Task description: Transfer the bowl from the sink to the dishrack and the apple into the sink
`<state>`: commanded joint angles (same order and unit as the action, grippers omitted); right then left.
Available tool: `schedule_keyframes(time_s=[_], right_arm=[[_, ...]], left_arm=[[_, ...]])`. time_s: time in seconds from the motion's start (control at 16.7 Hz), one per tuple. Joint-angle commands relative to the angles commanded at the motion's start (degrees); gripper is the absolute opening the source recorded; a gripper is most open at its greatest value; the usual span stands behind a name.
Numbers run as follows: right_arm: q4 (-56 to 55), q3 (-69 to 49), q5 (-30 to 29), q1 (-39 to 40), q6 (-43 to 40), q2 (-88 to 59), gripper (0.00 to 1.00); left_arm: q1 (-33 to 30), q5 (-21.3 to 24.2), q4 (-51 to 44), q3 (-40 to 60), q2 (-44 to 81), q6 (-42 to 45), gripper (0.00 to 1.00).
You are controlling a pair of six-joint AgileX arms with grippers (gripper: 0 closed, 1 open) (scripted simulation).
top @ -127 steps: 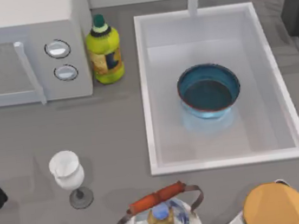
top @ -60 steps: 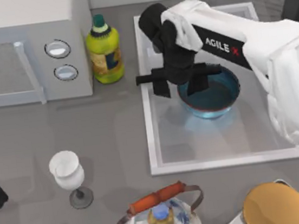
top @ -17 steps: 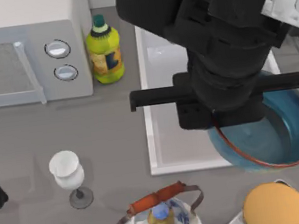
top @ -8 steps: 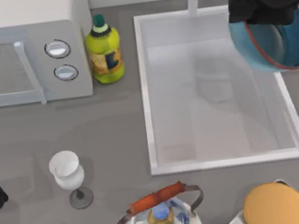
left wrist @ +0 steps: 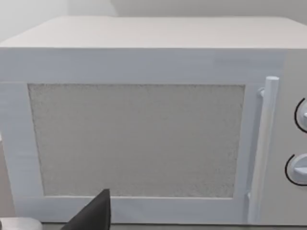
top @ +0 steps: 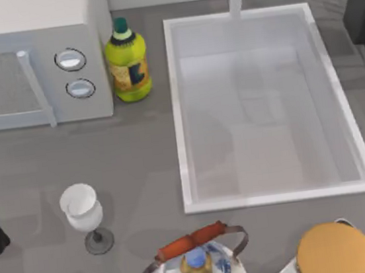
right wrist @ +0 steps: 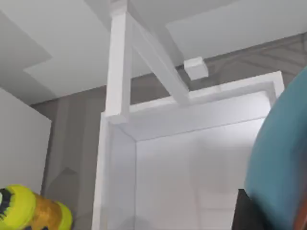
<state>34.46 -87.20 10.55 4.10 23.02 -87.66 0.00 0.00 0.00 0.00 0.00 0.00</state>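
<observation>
The right gripper's fingers point(right wrist: 252, 215) look clamped on the round glossy blue bowl point(right wrist: 280, 158), near the large white rectangular sink point(right wrist: 158, 158). Carry it level to the dishrack, lower gently, then release. I cannot tell the left gripper's finger state.

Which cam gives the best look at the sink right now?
Top view: the whole sink shows from above, rim, basin and faucet post. The right wrist view shows its far corner and faucet post, with the bowl cutting in at one edge. The left wrist view faces the microwave.

No lettering, brand, number or sign can be read anywhere.
</observation>
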Motion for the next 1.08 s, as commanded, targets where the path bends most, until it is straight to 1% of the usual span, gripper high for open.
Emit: schedule_keyframes(time_s=[0.24, 0.36, 0.48, 0.66, 0.96, 1.08], right_arm=[[-19.47, 4.75, 4.59, -16.4, -10.05, 4.4, 0.0], [-26.51, 7.65, 7.28, -22.31, -15.29, 7.4, 0.0], [-31.25, 9.95, 9.96, -26.11, -19.49, 10.34, 0.0], [-34.01, 11.37, 12.18, -28.08, -22.05, 12.66, 0.0], [-34.02, 11.22, 11.99, -27.85, -21.96, 12.34, 0.0], [-35.97, 11.87, 11.83, -27.55, -21.95, 10.62, 0.0]], left_arm=[[0.0, 0.0, 0.0, 0.0, 0.0, 0.0, 1.0], [0.0, 0.0, 0.0, 0.0, 0.0, 0.0, 1.0], [0.0, 0.0, 0.0, 0.0, 0.0, 0.0, 1.0], [0.0, 0.0, 0.0, 0.0, 0.0, 0.0, 1.0], [0.0, 0.0, 0.0, 0.0, 0.0, 0.0, 1.0], [0.0, 0.0, 0.0, 0.0, 0.0, 0.0, 1.0]])
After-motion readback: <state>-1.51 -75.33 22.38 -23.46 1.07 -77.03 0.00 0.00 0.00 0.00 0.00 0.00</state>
